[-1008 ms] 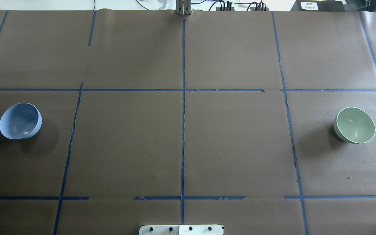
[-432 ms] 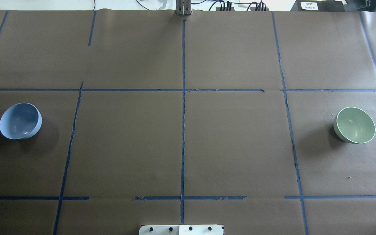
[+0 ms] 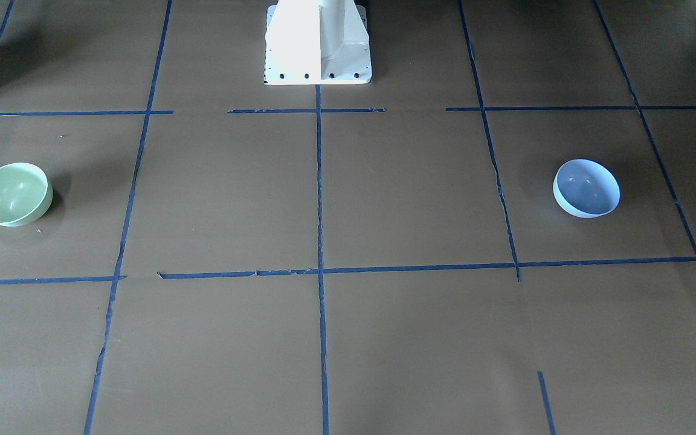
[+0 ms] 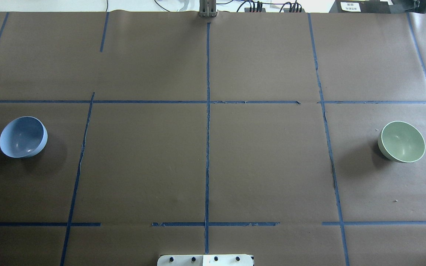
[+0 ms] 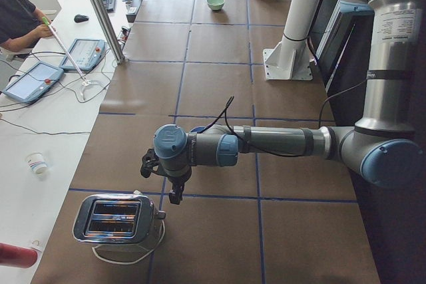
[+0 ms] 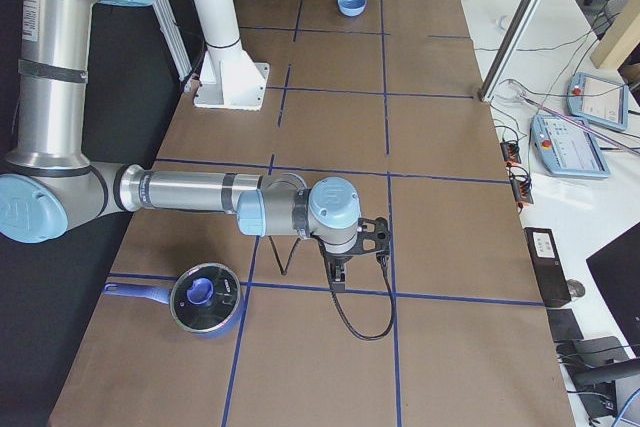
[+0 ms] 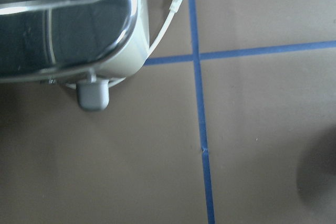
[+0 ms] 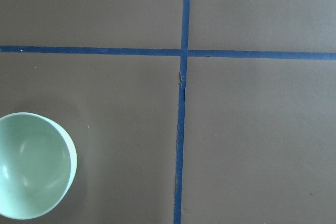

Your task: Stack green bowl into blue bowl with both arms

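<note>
The blue bowl (image 4: 23,137) sits upright on the left side of the bench (image 4: 205,166), with the green bowl (image 4: 401,142) well apart on the right. Farther out, the left arm (image 5: 266,143) hangs near a toaster (image 5: 116,221) and the right arm (image 6: 200,190) near a lidded saucepan (image 6: 205,297). Both arms' jaws are apart.
</note>
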`<state>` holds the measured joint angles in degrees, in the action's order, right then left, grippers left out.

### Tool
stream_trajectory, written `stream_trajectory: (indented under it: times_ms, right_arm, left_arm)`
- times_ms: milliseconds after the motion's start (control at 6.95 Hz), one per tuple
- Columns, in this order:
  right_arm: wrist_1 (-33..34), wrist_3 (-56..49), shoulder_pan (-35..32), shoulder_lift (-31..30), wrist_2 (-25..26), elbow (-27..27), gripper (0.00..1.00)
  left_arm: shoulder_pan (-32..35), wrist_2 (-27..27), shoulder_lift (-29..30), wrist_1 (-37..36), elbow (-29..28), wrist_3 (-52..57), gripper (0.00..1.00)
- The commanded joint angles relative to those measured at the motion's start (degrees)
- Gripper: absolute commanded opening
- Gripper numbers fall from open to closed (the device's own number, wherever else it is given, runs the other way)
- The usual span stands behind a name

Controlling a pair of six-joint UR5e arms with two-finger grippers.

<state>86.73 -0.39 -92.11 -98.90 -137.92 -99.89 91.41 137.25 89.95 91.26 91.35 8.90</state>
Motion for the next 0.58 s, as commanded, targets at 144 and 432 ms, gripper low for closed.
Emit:
stream_trajectory:
  times_ms: [144, 432]
  right_arm:
    - [0.1, -0.1, 0.0, 2.2, -0.3, 0.4, 1.00]
    - [0.1, 0.0, 0.0, 2.1, -1.1, 0.0, 1.00]
  left_arm:
    - [-4.3, 0.1, 1.5, 2.0, 3.0, 0.0, 1.00]
    - [-9.0, 0.3, 2.1, 2.0, 3.0, -3.9, 1.00]
